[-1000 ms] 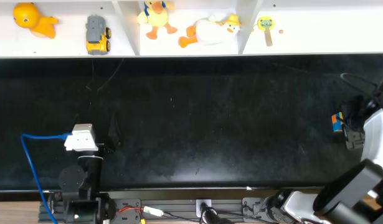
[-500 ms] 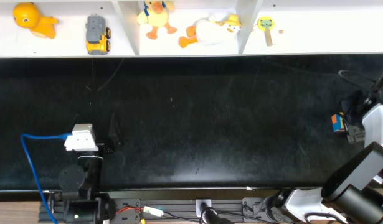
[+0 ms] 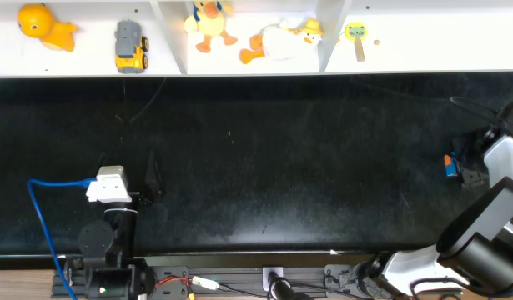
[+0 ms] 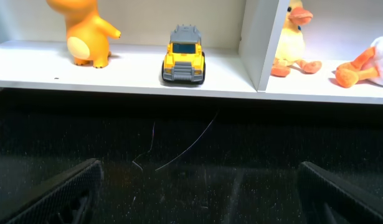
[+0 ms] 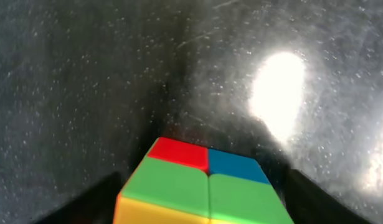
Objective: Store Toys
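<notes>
A colour cube (image 5: 203, 186) with red, blue, green and yellow faces sits between the fingers of my right gripper (image 5: 203, 205), which is closing on it just above the dark table. In the top view the cube (image 3: 450, 164) and right gripper (image 3: 458, 165) are at the far right edge of the table. My left gripper (image 3: 153, 178) stands open near the front left, nothing between its fingers (image 4: 66, 190). It faces the white shelf (image 4: 116, 71).
The shelf (image 3: 256, 67) runs along the table's far edge, split into compartments. It holds an orange dinosaur (image 3: 43, 25), a yellow truck (image 3: 129, 46), a yellow plush duck (image 3: 210, 21), a white plush duck (image 3: 281, 40) and a small green toy (image 3: 356, 35). A blue cable (image 3: 47, 200) loops by the left arm.
The right arm has shifted slightly toward the far side and down to the cube. The left arm has not moved.
</notes>
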Available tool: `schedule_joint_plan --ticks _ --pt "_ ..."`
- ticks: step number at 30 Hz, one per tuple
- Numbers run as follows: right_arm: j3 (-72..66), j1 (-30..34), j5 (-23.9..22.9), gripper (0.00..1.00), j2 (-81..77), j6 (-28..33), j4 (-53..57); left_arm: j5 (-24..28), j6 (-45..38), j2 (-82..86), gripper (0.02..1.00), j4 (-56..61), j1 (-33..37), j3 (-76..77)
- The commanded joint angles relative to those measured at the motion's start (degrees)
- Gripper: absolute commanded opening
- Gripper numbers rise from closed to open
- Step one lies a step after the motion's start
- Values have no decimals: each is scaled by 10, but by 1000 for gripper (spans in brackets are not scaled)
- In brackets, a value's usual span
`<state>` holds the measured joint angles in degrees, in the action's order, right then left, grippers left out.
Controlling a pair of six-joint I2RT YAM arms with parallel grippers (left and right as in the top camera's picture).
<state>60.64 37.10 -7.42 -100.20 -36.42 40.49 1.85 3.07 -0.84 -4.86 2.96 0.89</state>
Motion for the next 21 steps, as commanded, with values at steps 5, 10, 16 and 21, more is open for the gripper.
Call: schedule_joint_plan --ticks 5,10,16,21 --pt "-1 0 14 437 -15 3 -2 -5 9 7 998 1 -4 -4" --pt "21 0 19 316 -12 17 27 -5 9 7 998 1 -4 -4" --pt "109 -6 19 62 2 89 112 -5 9 7 998 1 -4 -4" --pt "172 -32 18 45 35 170 154 -5 9 7 998 1 -4 -4"
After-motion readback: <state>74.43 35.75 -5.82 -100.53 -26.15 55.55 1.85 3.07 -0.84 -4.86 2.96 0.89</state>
